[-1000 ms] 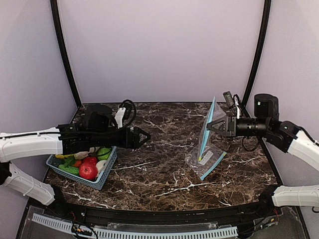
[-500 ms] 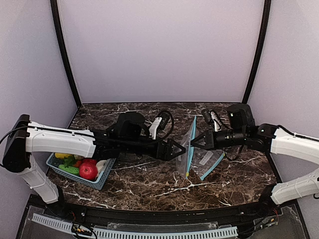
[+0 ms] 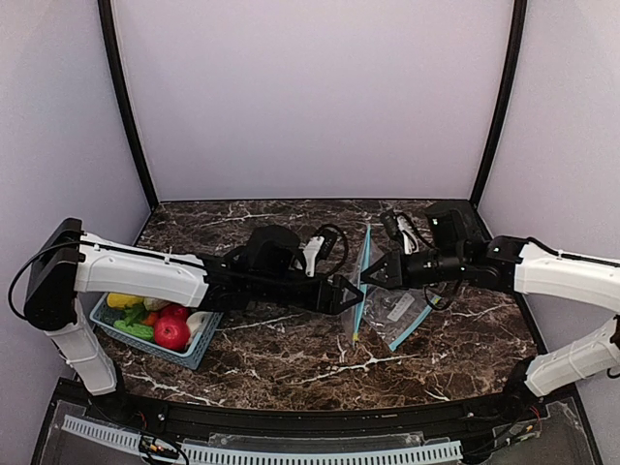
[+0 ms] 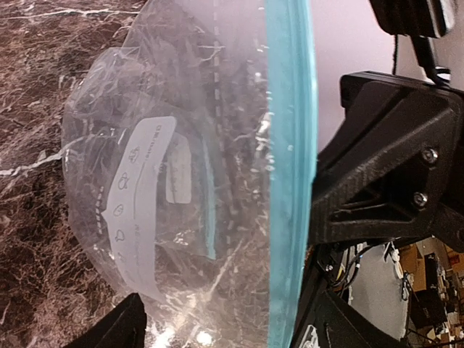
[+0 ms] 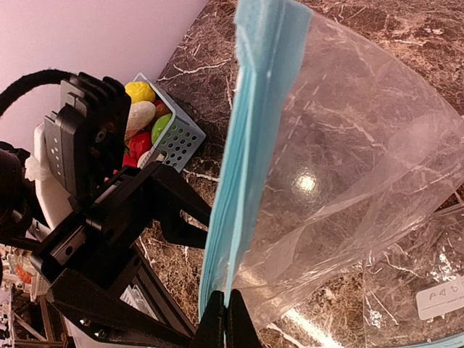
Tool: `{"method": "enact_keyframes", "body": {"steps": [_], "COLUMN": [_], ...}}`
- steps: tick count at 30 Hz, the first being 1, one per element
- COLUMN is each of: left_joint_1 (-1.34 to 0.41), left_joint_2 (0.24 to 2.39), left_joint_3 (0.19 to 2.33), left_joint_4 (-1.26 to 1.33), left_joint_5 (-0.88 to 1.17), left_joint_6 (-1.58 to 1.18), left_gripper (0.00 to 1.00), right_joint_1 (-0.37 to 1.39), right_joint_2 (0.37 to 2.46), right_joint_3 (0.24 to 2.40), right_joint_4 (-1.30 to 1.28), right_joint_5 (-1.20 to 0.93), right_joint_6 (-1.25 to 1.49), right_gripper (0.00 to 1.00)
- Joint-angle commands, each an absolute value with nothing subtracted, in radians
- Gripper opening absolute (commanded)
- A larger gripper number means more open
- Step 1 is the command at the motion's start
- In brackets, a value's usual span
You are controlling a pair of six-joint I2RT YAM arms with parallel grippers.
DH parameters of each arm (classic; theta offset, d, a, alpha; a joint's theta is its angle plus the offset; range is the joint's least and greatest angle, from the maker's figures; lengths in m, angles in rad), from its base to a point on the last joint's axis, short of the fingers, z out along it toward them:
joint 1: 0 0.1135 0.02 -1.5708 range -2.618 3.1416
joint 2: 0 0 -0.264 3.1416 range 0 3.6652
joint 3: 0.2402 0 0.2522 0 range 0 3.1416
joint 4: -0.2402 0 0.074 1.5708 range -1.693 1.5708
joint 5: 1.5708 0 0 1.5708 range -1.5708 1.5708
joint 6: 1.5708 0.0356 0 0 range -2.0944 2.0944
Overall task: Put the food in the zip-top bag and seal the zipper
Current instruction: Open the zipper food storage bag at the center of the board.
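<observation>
The clear zip-top bag (image 3: 392, 312) hangs upright clear of the table, teal zipper strip (image 3: 360, 276) toward the left arm. My right gripper (image 5: 226, 322) is shut on that strip (image 5: 246, 145), pinching one side of it. My left gripper (image 4: 225, 333) is open, one finger (image 4: 116, 330) on each side of the bag's zipper edge (image 4: 290, 145), not touching it. The food (image 3: 171, 332), red, yellow, green and cream toy pieces, lies in the teal basket (image 3: 199, 347) at the left, also seen in the right wrist view (image 5: 141, 119).
The basket stands near the table's front left edge, beside the left arm's base. Cables (image 3: 402, 232) trail behind the right gripper. Dark marble table (image 3: 291, 358) with purple walls close on three sides.
Both arms have come together at the table's middle. The right gripper carried the bag leftward, and the left gripper reached from the basket area to the bag's zipper edge.
</observation>
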State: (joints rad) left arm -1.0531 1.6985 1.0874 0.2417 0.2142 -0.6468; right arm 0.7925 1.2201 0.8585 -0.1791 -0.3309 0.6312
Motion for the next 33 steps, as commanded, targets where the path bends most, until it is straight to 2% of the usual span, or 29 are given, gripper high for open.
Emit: {"method": "enact_keyframes", "body": {"steps": [1,5,11,13,19,22,24,26,33], "left_joint_1": [-1.055,-1.055,-1.057,-1.057,-1.057,-1.058,-1.057,-1.058,-1.058], "left_joint_2": [1.703,1.719,1.747,1.751,1.748,1.741,1.740,1.734,1.679], "left_joint_3": [1.122,1.148,1.191,1.198,1.206,1.167,1.167,1.168,1.158], "left_joint_4": [0.169,0.138,0.107,0.095,0.107,0.160,0.147,0.112,0.013], "left_joint_5": [0.140,0.104,0.087,0.069,0.045,0.046,0.023,-0.023,-0.176], "left_joint_6": [-0.634,-0.622,-0.606,-0.602,-0.605,-0.638,-0.644,-0.642,-0.631], "left_gripper": [0.75,0.68,0.65,0.62,0.36,0.19,0.12,0.06,0.01], "right_joint_1": [0.805,0.810,0.816,0.816,0.818,0.823,0.825,0.826,0.828], "right_joint_2": [1.234,1.246,1.269,1.278,1.294,1.286,1.275,1.269,1.266], "right_joint_3": [0.879,0.883,0.897,0.900,0.912,0.910,0.907,0.906,0.933], "right_joint_4": [-0.166,-0.166,-0.168,-0.170,-0.184,-0.189,-0.200,-0.216,-0.302], "right_joint_5": [-0.301,-0.297,-0.281,-0.272,-0.258,-0.251,-0.238,-0.224,-0.179], "right_joint_6": [0.650,0.655,0.655,0.661,0.672,0.678,0.685,0.691,0.699], "right_gripper": [0.00,0.00,0.00,0.00,0.00,0.00,0.00,0.00,0.00]}}
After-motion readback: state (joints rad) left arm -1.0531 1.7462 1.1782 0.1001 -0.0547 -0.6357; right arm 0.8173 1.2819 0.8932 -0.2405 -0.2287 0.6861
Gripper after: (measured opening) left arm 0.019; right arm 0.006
